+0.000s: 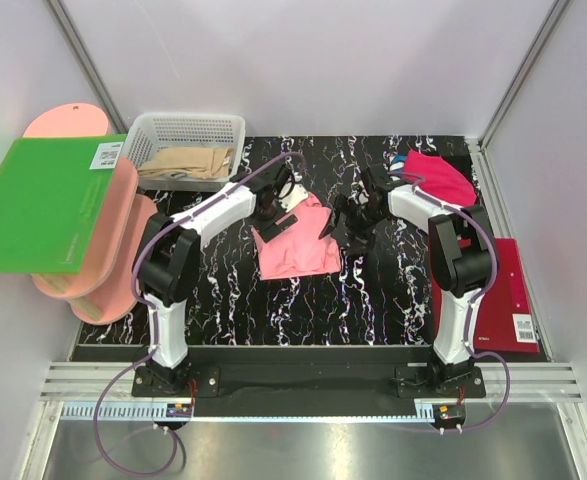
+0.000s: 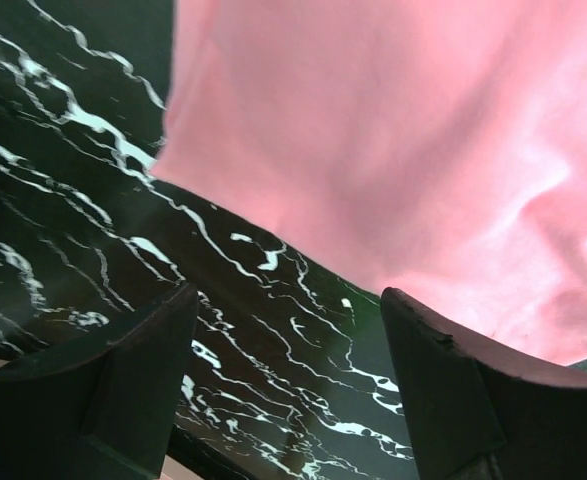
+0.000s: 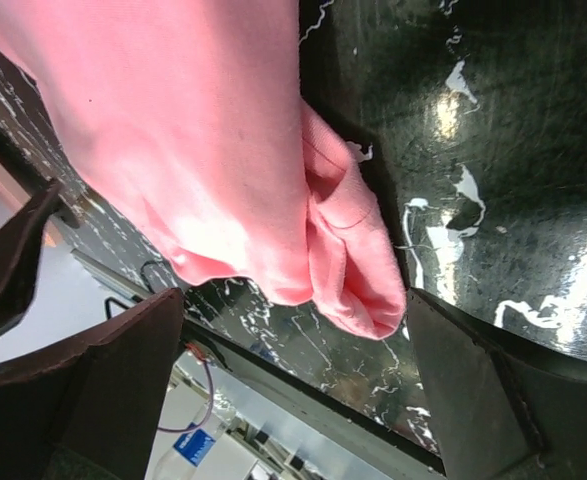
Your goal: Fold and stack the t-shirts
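black marbled table (image 1: 223,300), salmon-pink t-shirt (image 1: 298,255) lying between tools. left tool (image 1: 281,213) spread, empty, at far-left corner; right tool (image 1: 341,228) wide, empty, just beside right edge.

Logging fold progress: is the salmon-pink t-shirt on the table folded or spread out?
Folded, at least partly: the salmon-pink t-shirt lies as a compact block, and the right wrist view shows cloth layers doubled at one corner.
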Available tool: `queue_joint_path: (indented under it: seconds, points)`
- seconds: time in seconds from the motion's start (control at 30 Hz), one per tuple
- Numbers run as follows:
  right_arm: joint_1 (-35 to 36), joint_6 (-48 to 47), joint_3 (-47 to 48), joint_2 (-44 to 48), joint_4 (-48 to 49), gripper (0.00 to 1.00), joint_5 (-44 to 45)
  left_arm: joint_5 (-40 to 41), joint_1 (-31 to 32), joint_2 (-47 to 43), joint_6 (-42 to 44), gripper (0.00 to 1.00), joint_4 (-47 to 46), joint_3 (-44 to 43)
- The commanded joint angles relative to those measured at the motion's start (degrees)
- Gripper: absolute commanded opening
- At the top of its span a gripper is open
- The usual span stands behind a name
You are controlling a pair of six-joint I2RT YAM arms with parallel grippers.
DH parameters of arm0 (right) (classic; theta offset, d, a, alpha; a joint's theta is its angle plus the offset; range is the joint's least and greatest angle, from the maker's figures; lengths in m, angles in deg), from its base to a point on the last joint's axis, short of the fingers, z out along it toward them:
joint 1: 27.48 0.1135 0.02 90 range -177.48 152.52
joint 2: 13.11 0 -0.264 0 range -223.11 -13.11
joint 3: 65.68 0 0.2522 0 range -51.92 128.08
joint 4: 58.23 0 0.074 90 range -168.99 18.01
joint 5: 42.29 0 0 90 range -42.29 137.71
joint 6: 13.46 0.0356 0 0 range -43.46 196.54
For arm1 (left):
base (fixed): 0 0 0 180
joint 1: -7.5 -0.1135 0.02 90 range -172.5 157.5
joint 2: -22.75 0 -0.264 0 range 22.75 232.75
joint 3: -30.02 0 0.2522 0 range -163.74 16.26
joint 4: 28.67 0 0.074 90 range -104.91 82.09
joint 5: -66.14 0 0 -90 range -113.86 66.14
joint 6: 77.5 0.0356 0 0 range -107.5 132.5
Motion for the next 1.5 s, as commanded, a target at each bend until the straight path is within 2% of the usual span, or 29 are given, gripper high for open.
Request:
queue_joint_path:
  seconds: [0.0, 0.2, 0.57, 0.8, 0.97, 1.2, 1.37, 1.47]
  points:
    - [-0.26, -3.59, 1.31, 1.91, -0.86, 1.0, 3.62, 0.87, 1.05, -5.11, 0.76, 0.82, 2.86, -1.85]
    - [-1.23, -5.09, 7.72, -4.67, -0.95, 1.0, 4.07, -4.58, 2.45, -9.34, -2.4, 0.84, 3.83, 1.4]
    - [-1.5, -3.78, 14.06, -15.05, 0.98, 1.0, -0.5, -7.48, 4.83, -1.87, -6.98, 0.79, 0.85, 4.57]
    - [-1.5, -0.44, 11.16, -16.11, 5.46, 1.0, -4.1, -7.48, 5.01, 0.41, -6.8, 0.78, -1.26, 5.27]
    - [-1.5, 1.76, 4.49, -15.58, 13.1, 1.0, -8.41, -8.98, 5.18, 0.76, -6.1, 0.77, -2.06, 5.8]
    - [-0.71, 3.25, -2.99, -15.76, 21.54, 1.0, -9.38, -9.51, 5.27, 0.15, -5.57, 0.76, -2.23, 6.42]
    - [2.37, -0.17, -0.1, -16.72, 19.54, 1.0, -8.06, -9.07, 5.36, 0.33, -5.04, 0.76, -2.23, 6.5]
    - [3.51, -1.14, 3.15, -19.44, 16.81, 0.89, -8.06, -9.24, 5.45, 0.24, -5.04, 0.76, -2.15, 6.5]
